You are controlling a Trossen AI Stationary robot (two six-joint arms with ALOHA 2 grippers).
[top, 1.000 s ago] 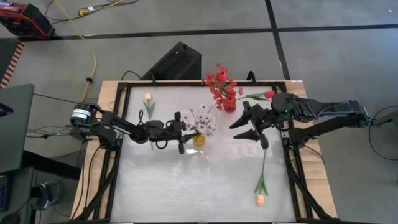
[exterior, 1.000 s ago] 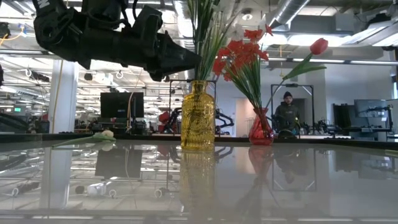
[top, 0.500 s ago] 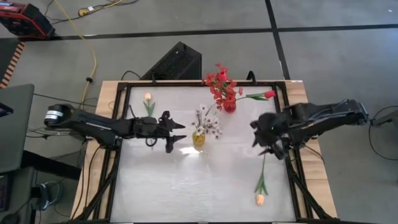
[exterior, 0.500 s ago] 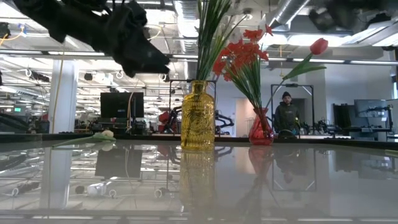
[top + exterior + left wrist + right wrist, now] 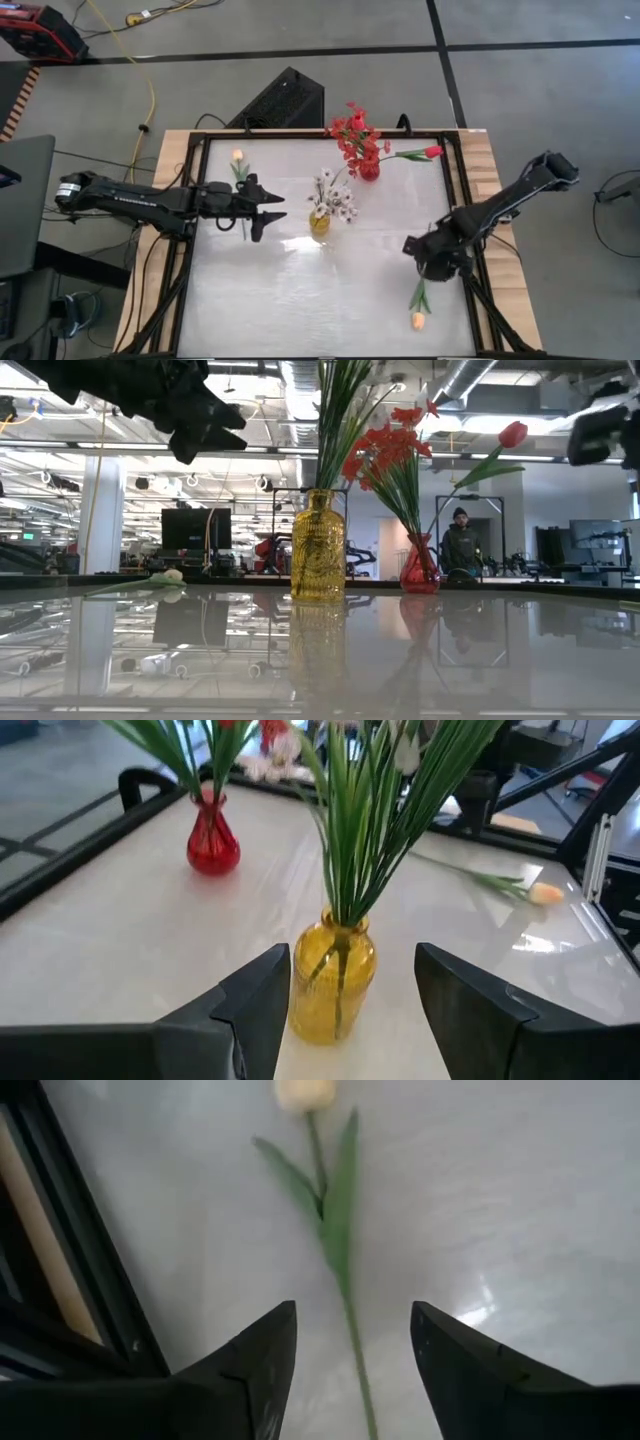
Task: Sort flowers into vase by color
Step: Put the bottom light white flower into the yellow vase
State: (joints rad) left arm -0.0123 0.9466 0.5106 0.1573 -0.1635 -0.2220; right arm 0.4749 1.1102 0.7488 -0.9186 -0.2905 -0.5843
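The yellow vase holds white sprays on green stems. The red vase holds red clustered blooms and a red tulip. One peach tulip lies flat near the table's right edge, its bud toward the near edge. Another peach tulip lies at the far left. My left gripper hangs open just left of the yellow vase. My right gripper is open above the stem of the right tulip, one finger on either side, touching nothing.
A black frame rims the white table top, with a wooden edge outside it. Both vases stand in the table's far half. The near half of the table is bare but for the right peach tulip. A person stands far behind in the room.
My left gripper has drawn back from the yellow vase toward the table's left edge; the white sprays stay standing in the vase. My right gripper has swung from beside the red vase toward the near edge and come down over the right peach tulip's stem.
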